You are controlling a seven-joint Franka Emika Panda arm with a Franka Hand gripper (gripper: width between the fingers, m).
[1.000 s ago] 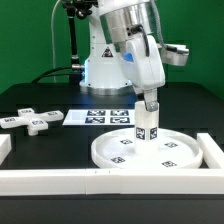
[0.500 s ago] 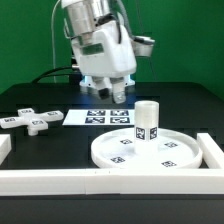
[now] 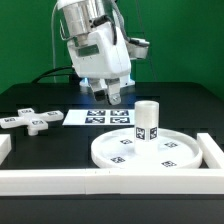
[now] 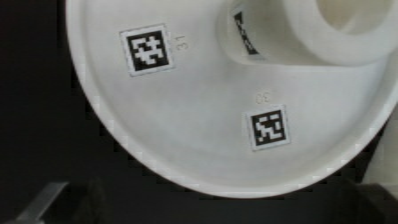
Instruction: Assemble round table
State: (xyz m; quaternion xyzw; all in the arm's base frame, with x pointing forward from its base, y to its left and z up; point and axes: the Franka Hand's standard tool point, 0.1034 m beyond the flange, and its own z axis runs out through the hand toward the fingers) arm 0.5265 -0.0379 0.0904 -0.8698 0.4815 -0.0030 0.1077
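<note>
The large rimmed disc (image 3: 150,150) lies flat on the black table at the exterior view's right. The short thick cylinder post (image 3: 146,122) stands upright on its middle, with a tag on its side. The cross-shaped piece (image 3: 30,121) lies on the table at the exterior view's left. My gripper (image 3: 108,97) hangs in the air above the marker board, to the left of the post and clear of it, open and empty. In the wrist view the disc (image 4: 178,120) fills most of the picture and the post (image 4: 342,28) shows at its edge.
The marker board (image 3: 100,118) lies behind the disc, under the gripper. White rail bars run along the front (image 3: 90,181) and the exterior view's right (image 3: 212,151). The robot base (image 3: 100,75) stands at the back.
One second ago the gripper was down on the post. It has moved to the exterior view's left. The post stays standing on the disc.
</note>
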